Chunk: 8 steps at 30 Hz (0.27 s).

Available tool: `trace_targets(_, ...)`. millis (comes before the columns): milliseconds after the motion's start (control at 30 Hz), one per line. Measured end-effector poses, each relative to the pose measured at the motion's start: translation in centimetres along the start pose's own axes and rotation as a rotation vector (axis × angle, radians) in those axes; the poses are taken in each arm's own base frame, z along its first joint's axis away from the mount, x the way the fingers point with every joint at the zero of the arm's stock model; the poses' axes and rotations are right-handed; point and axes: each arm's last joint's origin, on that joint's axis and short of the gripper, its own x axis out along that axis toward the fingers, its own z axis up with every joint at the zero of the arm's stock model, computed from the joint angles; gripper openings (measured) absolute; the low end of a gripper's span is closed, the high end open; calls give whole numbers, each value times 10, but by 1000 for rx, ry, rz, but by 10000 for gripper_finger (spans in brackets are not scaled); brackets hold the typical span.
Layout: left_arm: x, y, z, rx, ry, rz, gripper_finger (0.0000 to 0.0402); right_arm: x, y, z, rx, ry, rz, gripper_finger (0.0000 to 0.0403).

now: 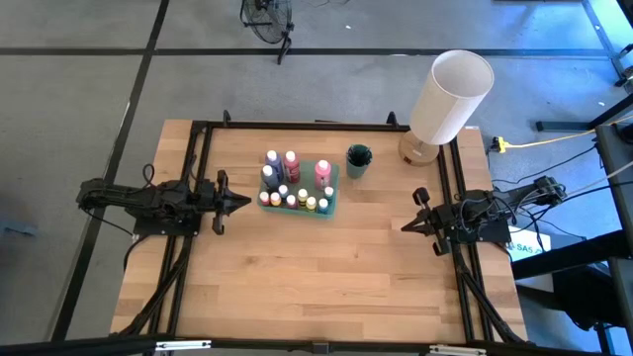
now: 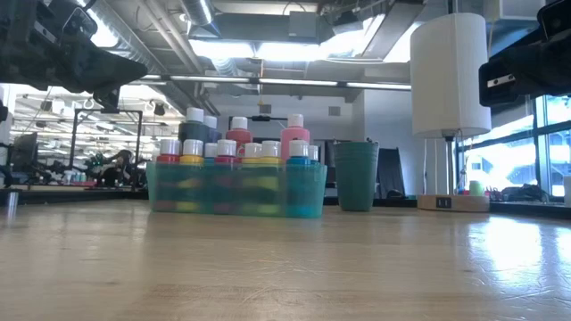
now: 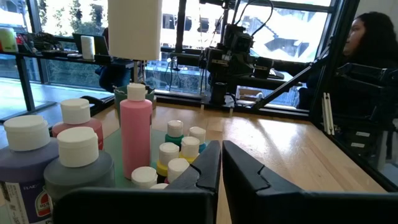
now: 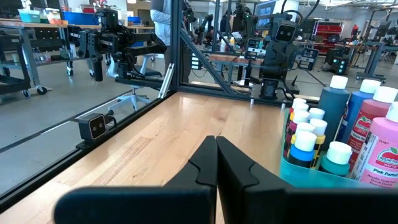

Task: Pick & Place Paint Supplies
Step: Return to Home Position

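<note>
Wood fills the foreground: the table (image 2: 294, 267) runs bare toward me, and from above I find no bottle or brush loose on it. Next in size is the big white cylinder (image 1: 450, 94) at the far right corner, which is none of my business.

Both arms are held well above the table at opposite sides, well apart from the work. The left gripper (image 1: 240, 204) points inward from the left edge and the right gripper (image 1: 407, 225) from the right. Each pair of fingers (image 3: 205, 171) is drawn together to a narrow point with nothing between them, and the right wrist view shows those fingers (image 4: 202, 165) pressed flat against each other.

Between the arms, toward the far side, the green bin (image 2: 232, 192) is packed with the white-capped paint bottles (image 1: 292, 188), the tall pink bottle (image 3: 135, 140) upright among them. Just beside the bin stands the dark green cup (image 1: 358, 160); I cannot make out the brushes in it.

I judge the sorting done and the return home in hand. What remains calls for no grasp, only settling each arm into rest, clear of the bin.
</note>
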Motion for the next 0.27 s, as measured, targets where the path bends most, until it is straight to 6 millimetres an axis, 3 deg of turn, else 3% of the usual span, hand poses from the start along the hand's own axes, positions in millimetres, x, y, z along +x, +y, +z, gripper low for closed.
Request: trace_targets(267,0,0,0,0,0,0,10,0,0,0,0,0,0,1)
